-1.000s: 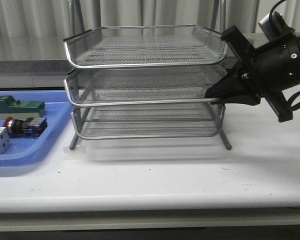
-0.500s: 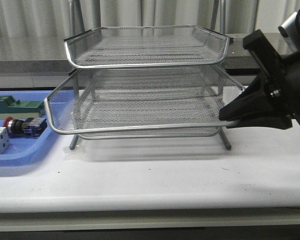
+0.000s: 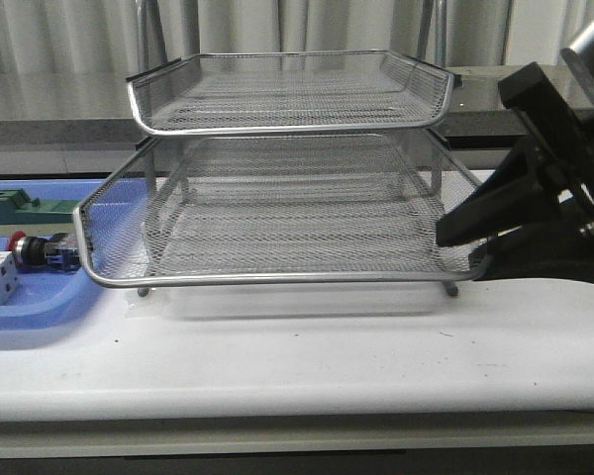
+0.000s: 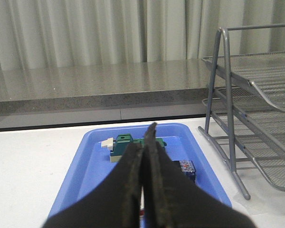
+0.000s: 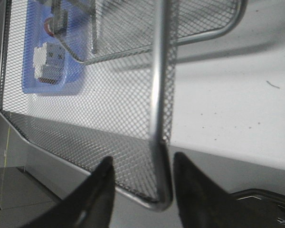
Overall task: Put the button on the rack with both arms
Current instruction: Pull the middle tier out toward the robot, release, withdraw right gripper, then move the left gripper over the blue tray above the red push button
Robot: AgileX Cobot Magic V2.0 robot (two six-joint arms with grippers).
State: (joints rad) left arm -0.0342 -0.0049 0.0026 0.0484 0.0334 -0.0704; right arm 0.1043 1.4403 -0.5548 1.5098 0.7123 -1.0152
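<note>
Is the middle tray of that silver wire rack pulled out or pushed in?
Pulled out: the silver wire rack's middle tray juts forward past the top tray.

Behind the rack's mesh corner, the button was half veiled; the blue tray ran off the frame's edge, and the left gripper hid the tray's middle.

Closed left end effector above blue tray
</note>
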